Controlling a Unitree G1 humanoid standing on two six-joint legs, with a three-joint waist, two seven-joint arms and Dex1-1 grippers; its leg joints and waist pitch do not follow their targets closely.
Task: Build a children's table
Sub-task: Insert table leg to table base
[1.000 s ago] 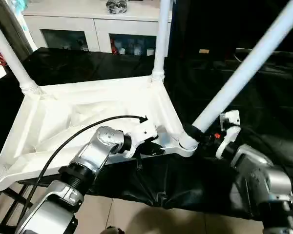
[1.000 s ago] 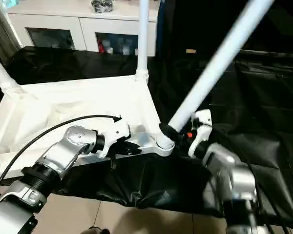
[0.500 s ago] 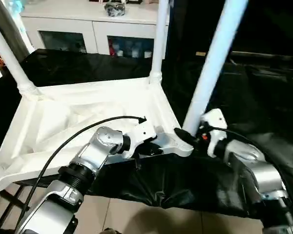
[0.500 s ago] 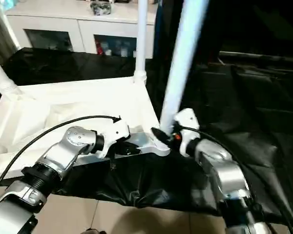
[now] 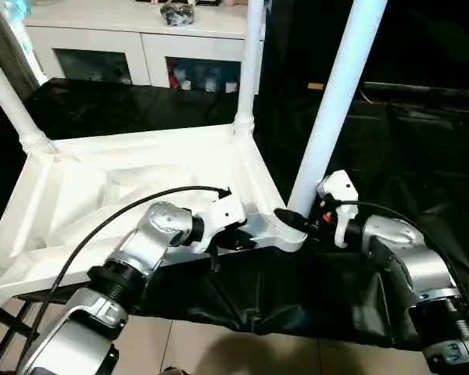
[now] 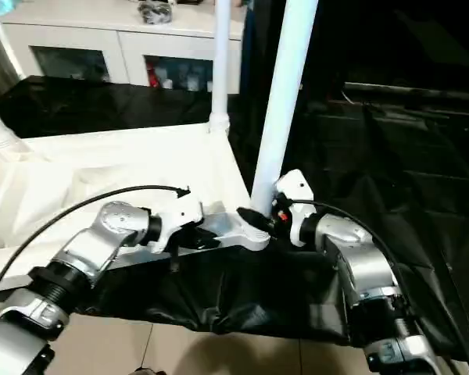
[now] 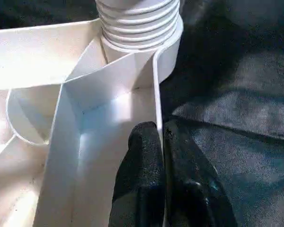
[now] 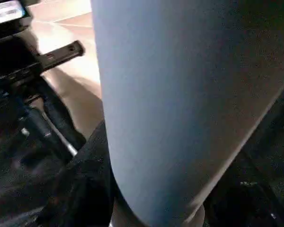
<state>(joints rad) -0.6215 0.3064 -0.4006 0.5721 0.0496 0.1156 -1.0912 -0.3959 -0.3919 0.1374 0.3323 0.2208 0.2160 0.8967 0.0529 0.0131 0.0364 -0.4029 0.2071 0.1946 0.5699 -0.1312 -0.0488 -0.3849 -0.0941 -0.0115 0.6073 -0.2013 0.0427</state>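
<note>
The white tabletop point(image 5: 141, 164) lies underside up on the black-covered work table. Two white legs stand in its far corners, one at the back left point(image 5: 12, 98), one at the back middle point(image 5: 248, 70). A third leg point(image 5: 336, 101) rises almost upright from the near right corner socket point(image 5: 277, 232). My right gripper point(image 5: 295, 219) is shut around this leg's base, and its dark fingers point(image 8: 80, 189) wrap the tube point(image 8: 180, 94). My left gripper point(image 5: 238, 237) is shut on the tabletop's near rim beside that corner. Its black fingers point(image 7: 142, 179) pinch the thin rim wall point(image 7: 157, 94).
Black cloth point(image 5: 422, 156) covers the work table and hangs over its near edge above the tiled floor point(image 5: 242, 351). A white cabinet point(image 5: 141, 47) with glass doors stands behind. A black cable point(image 5: 102, 223) loops over my left forearm.
The leg in my right gripper has swung from a strong rightward tilt to almost upright at the near right corner. My right arm turned with it. The left gripper kept its hold on the rim.
</note>
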